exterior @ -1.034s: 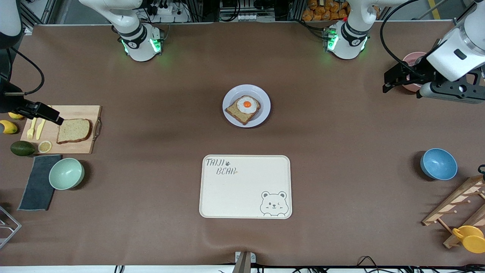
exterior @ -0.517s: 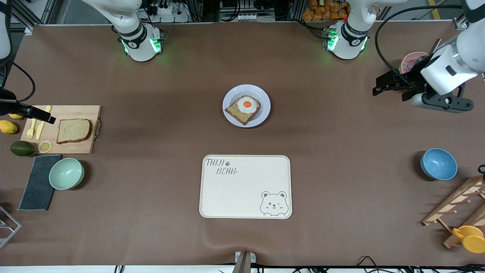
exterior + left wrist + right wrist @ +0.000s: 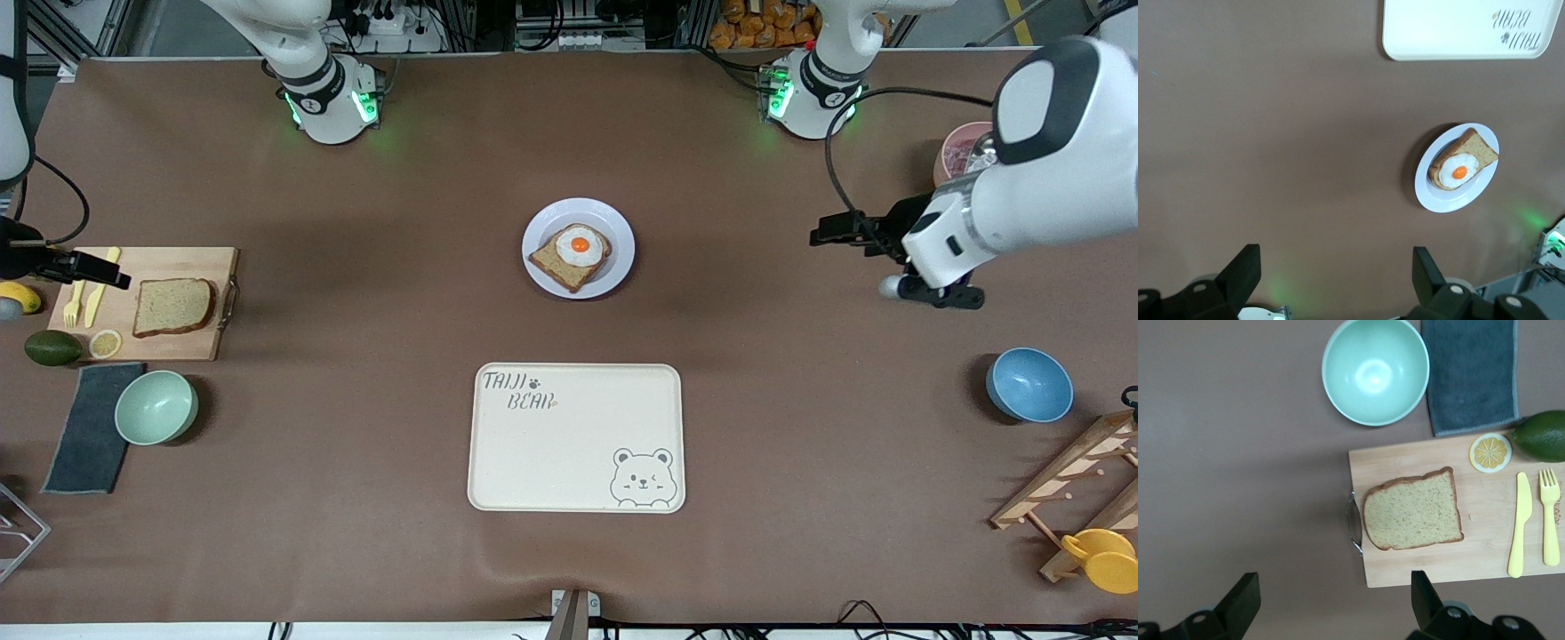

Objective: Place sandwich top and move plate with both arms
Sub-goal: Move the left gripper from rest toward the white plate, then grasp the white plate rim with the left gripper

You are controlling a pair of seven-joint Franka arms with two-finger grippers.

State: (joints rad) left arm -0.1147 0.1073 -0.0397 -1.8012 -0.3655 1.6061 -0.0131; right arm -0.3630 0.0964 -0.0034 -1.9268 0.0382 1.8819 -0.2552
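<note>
Both pincers released, nothing held.
My right pincer (image 3: 1331,600) hovers over the plain brown bread slice (image 3: 1413,509); left pincer (image 3: 1335,280) over bare desk (image 3: 756,356).

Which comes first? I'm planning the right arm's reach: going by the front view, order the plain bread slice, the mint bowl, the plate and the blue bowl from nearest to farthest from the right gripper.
From the right gripper, open above the cutting board:
1. Plain bread slice, on that board.
2. Mint bowl, nearer the camera than the board.
3. Plate, mid-table.
4. Blue bowl, at the left arm's end.
</note>
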